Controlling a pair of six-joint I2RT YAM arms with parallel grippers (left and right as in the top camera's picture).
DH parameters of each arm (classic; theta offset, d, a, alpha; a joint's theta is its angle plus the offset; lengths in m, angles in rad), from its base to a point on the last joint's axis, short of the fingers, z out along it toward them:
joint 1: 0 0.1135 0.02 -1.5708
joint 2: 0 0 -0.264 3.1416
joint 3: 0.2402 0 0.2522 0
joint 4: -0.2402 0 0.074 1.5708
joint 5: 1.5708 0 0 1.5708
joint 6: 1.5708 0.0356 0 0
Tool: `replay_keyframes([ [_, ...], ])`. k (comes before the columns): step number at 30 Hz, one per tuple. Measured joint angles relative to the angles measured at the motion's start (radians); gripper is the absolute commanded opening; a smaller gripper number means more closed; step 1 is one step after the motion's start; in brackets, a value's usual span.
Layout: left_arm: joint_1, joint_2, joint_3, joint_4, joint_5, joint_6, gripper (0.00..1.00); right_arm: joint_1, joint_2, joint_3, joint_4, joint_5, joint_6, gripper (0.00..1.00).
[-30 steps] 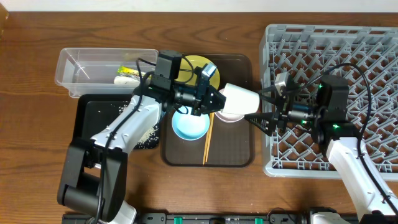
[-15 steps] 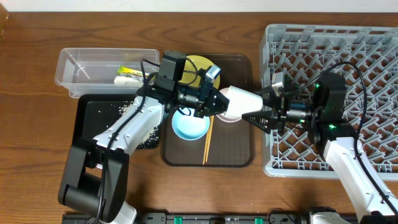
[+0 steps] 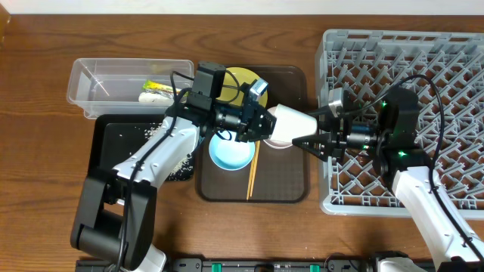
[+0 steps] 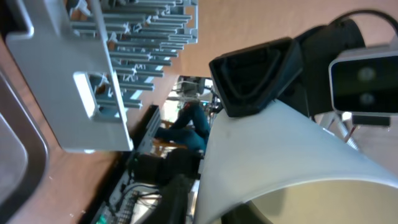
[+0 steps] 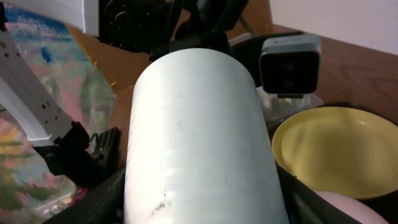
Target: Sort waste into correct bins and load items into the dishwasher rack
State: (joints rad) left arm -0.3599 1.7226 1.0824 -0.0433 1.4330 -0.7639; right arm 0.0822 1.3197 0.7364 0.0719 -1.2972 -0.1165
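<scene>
- dishwasher rack (image 3: 408,68): just right of the brown tray (image 3: 291,189), nothing loaded in the part that shows
- black tray (image 3: 121,151): just left of the brown tray, rice grains (image 3: 179,162) on it
- clear tub (image 3: 98,79): up-left of the brown tray, holds the wrapper (image 3: 156,85) and the white scrap (image 3: 151,97)
- yellow plate (image 3: 236,78): on the brown tray, top left
- blue bowl (image 3: 231,153): on the brown tray, left of middle
- white bowl (image 3: 281,142): on the brown tray, right of middle, mostly hidden under the cup
- white cup (image 3: 291,121): on its side, in the air over the brown tray's upper right
- left gripper (image 3: 265,122): over the brown tray, pinching the cup's left end
- right gripper (image 3: 304,127): at the brown tray's right edge, 2 fingers either side of the cup's right end; cannot tell if they press
- chopsticks (image 3: 253,170): on the brown tray, middle
</scene>
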Motion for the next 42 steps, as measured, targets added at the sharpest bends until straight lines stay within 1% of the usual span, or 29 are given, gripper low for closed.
replay_keyframes([
  [1, -0.002, 0.0, 0.0, -0.001, -0.005, 0.016, 0.42, 0.001, 0.0, 0.0, -0.001, 0.004, 0.002, 0.43],
  [3, -0.003, 0.0, 0.0, -0.018, -0.037, 0.051, 0.48, 0.001, 0.0, 0.0, -0.007, 0.029, 0.013, 0.42],
  [7, -0.002, 0.0, 0.0, -0.09, -0.167, 0.132, 0.55, 0.0, 0.0, 0.0, -0.053, 0.116, 0.04, 0.39],
  [11, 0.022, 0.0, 0.0, -0.173, -0.304, 0.224, 0.57, -0.006, 0.0, 0.0, -0.138, 0.227, 0.054, 0.34],
  [14, 0.072, -0.009, 0.001, -0.297, -0.423, 0.309, 0.59, -0.013, 0.0, 0.001, -0.202, 0.307, 0.058, 0.28],
  [16, 0.111, -0.033, 0.001, -0.382, -0.503, 0.367, 0.59, -0.02, -0.005, 0.003, -0.266, 0.364, 0.061, 0.28],
  [18, 0.147, -0.08, -0.001, -0.472, -0.581, 0.426, 0.59, -0.038, -0.024, 0.011, -0.365, 0.446, 0.066, 0.25],
  [22, 0.211, -0.227, -0.001, -0.597, -0.724, 0.515, 0.58, -0.061, -0.085, 0.089, -0.58, 0.607, 0.067, 0.14],
  [25, 0.244, -0.322, -0.001, -0.644, -0.797, 0.546, 0.58, -0.08, -0.136, 0.183, -0.719, 0.72, 0.067, 0.1],
  [29, 0.272, -0.414, -0.001, -0.659, -0.892, 0.565, 0.58, -0.108, -0.18, 0.327, -0.901, 0.874, 0.075, 0.03],
  [33, 0.273, -0.456, -0.001, -0.66, -0.961, 0.578, 0.58, -0.131, -0.178, 0.407, -1.057, 1.048, 0.102, 0.01],
  [36, 0.273, -0.46, -0.001, -0.661, -0.989, 0.582, 0.58, -0.144, -0.151, 0.439, -1.183, 1.194, 0.151, 0.01],
  [39, 0.273, -0.46, -0.001, -0.664, -1.001, 0.582, 0.58, -0.166, -0.114, 0.457, -1.237, 1.292, 0.179, 0.01],
  [42, 0.273, -0.46, -0.001, -0.664, -1.008, 0.582, 0.58, -0.177, -0.077, 0.477, -1.24, 1.353, 0.196, 0.01],
])
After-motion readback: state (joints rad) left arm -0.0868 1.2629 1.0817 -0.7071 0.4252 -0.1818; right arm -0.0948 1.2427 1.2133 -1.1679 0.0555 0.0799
